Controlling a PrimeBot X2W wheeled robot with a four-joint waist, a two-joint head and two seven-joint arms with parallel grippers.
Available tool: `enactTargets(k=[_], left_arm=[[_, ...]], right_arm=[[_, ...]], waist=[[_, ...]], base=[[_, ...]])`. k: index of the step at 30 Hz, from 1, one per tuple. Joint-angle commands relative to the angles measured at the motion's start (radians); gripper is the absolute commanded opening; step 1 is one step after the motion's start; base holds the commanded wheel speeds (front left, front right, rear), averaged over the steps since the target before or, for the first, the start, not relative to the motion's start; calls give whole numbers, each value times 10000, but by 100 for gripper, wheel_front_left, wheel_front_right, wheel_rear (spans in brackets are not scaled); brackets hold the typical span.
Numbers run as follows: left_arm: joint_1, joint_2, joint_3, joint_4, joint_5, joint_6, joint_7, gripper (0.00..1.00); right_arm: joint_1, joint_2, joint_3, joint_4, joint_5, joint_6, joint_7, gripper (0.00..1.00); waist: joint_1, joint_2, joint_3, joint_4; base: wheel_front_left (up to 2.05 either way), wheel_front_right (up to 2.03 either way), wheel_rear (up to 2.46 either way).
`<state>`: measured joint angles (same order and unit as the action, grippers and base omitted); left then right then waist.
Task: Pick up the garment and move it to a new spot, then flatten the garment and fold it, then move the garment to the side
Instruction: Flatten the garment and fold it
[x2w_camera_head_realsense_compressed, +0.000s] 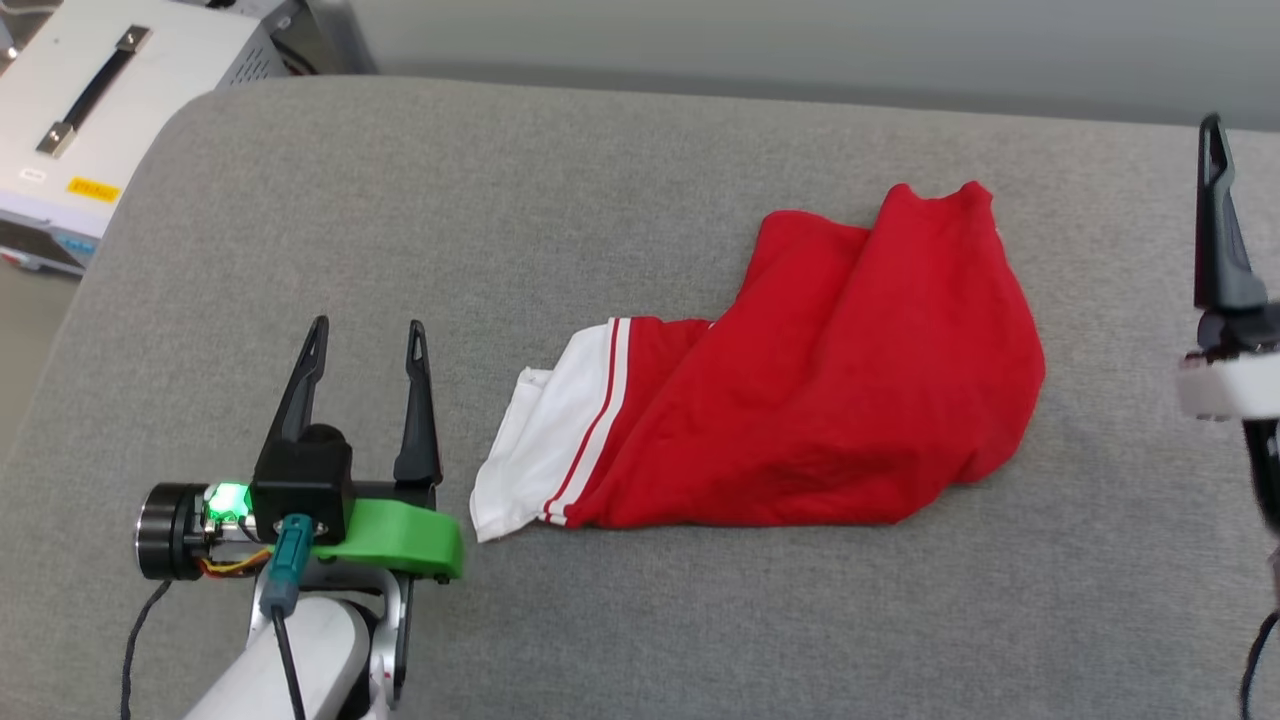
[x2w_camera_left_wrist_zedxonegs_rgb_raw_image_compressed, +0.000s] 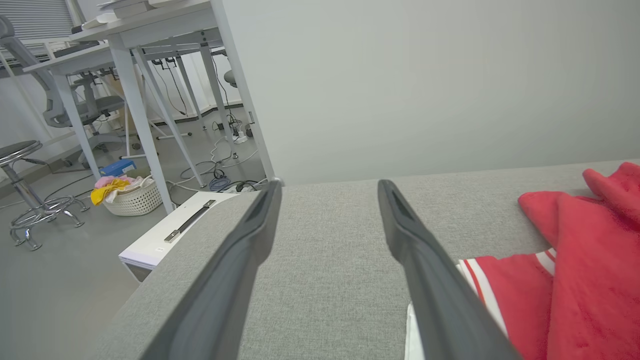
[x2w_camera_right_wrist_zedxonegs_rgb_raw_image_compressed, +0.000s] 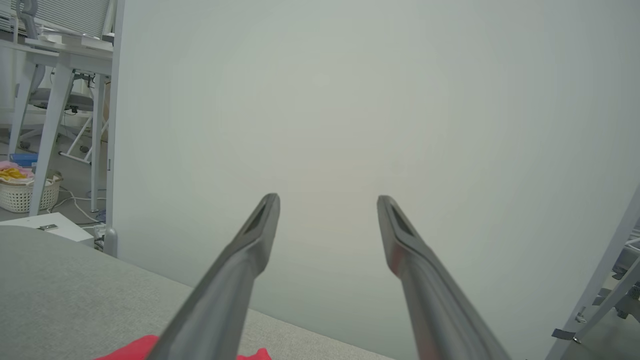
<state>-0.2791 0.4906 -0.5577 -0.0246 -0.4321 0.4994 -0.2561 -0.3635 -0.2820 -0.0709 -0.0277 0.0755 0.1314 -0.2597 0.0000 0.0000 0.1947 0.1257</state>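
The garment (x2w_camera_head_realsense_compressed: 810, 390) lies crumpled in a red heap on the grey padded table (x2w_camera_head_realsense_compressed: 620, 180), with one white sleeve with red stripes spread out at its left end. My left gripper (x2w_camera_head_realsense_compressed: 367, 340) stands open just left of that sleeve, nothing between its fingers. In the left wrist view the left gripper (x2w_camera_left_wrist_zedxonegs_rgb_raw_image_compressed: 327, 187) points across bare table, with the garment (x2w_camera_left_wrist_zedxonegs_rgb_raw_image_compressed: 590, 260) to its right. My right gripper shows one dark finger (x2w_camera_head_realsense_compressed: 1218, 210) at the right edge, right of the garment. The right wrist view shows the right gripper (x2w_camera_right_wrist_zedxonegs_rgb_raw_image_compressed: 327, 200) open and empty, a red scrap of the garment (x2w_camera_right_wrist_zedxonegs_rgb_raw_image_compressed: 135, 350) below.
A white case (x2w_camera_head_realsense_compressed: 90, 120) with a black handle stands off the table's far left corner. A grey wall runs behind the table. Beyond it on the floor are desks, a stool (x2w_camera_left_wrist_zedxonegs_rgb_raw_image_compressed: 22, 195), cables and a laundry basket (x2w_camera_left_wrist_zedxonegs_rgb_raw_image_compressed: 131, 197).
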Motion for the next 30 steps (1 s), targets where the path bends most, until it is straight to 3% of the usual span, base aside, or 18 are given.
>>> enactTargets(k=[1, 5, 10, 15, 22, 30], left_arm=[[300, -249, 266, 8, 336, -76, -55, 100], [649, -985, 1007, -2, 1091, -391, -56, 100], [808, -1778, 1815, 31, 1793, -876, -56, 100], [759, -2406, 2477, -27, 2360, -1322, -56, 100], [493, -3124, 2994, -109, 3052, -1961, -56, 100], [199, -3682, 3337, -134, 3537, -2427, -56, 100]], right_arm=[[-510, -414, 295, 482, 282, -7, -6, 100], [-1920, -1699, 1597, 1527, 1272, -7, 1352, 100], [-3307, -3335, 3842, 1996, 2900, -7, 4462, 100], [-4423, -4372, 5353, 2390, 4881, -7, 7496, 100], [-5617, -4854, 6245, 3082, 6791, -7, 11020, 100], [-6132, -4731, 6962, 3655, 6900, -7, 11956, 100]], waist=[[0, 0, 404, 263], [0, 0, 829, 522], [0, 0, 1429, 837], [0, 0, 1982, 1052], [0, 0, 2819, 1392], [0, 0, 3521, 1750]], base=[[0, 0, 0], [0, 0, 0], [0, 0, 0], [0, 0, 0], [0, 0, 0], [0, 0, 0]])
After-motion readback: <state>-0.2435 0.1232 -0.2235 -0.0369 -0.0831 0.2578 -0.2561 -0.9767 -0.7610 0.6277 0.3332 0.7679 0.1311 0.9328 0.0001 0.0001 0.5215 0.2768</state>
